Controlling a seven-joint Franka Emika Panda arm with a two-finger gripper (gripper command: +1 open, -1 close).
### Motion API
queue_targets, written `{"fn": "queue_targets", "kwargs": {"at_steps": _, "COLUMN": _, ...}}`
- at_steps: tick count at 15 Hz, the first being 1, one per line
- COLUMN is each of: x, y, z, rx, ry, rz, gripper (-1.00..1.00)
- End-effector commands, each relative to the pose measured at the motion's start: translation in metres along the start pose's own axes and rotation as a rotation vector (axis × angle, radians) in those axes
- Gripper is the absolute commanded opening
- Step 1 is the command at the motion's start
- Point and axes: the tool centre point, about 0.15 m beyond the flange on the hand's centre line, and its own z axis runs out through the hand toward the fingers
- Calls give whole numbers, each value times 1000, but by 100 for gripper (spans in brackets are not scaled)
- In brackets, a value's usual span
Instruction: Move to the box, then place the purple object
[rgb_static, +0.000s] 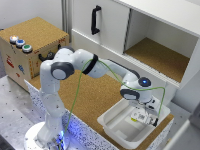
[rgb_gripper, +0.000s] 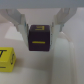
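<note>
The pincer (rgb_gripper: 41, 31) is clamped on the purple object (rgb_gripper: 40, 38) — a dark cube, seemingly purple — both fingers (rgb_gripper: 21, 25) against its sides, held over the box (rgb_static: 111, 122); beside the pincer, a yellow block (rgb_gripper: 7, 57) lies inside — on the box's floor

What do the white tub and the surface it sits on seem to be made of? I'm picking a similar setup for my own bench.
The white tub looks like smooth moulded plastic: even white colour, rounded corners, a flared rim with a slight sheen. The surface under it looks like cork sheet, speckled tan-brown and matte, though the frames are too blurry to be sure.
</note>
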Motion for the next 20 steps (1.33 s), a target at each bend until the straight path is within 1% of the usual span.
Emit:
{"fn": "queue_targets", "kwargs": {"at_steps": 1, "x": 29, "y": 33, "z": 45, "rx": 182, "ry": -51, "rz": -5, "gripper": -100}}
{"fn": "queue_targets", "kwargs": {"at_steps": 6, "x": 34, "y": 37, "z": 58, "rx": 197, "ry": -56, "rz": 36, "gripper": -100}}
{"fn": "queue_targets", "kwargs": {"at_steps": 7, "x": 36, "y": 36, "z": 55, "rx": 202, "ry": -51, "rz": 34, "gripper": 100}}
{"fn": "queue_targets", "kwargs": {"at_steps": 8, "x": 38, "y": 36, "z": 49, "rx": 199, "ry": -29, "rz": 34, "gripper": 100}}
{"fn": "queue_targets", "kwargs": {"at_steps": 14, "x": 38, "y": 37, "z": 1, "rx": 218, "ry": 50, "rz": 39, "gripper": 100}}
{"fn": "queue_targets", "kwargs": {"at_steps": 17, "x": 34, "y": 30, "z": -30, "rx": 231, "ry": 68, "rz": 32, "gripper": 100}}
{"fn": "queue_targets", "kwargs": {"at_steps": 20, "x": 31, "y": 14, "z": -61, "rx": 228, "ry": 80, "rz": 11, "gripper": 100}}
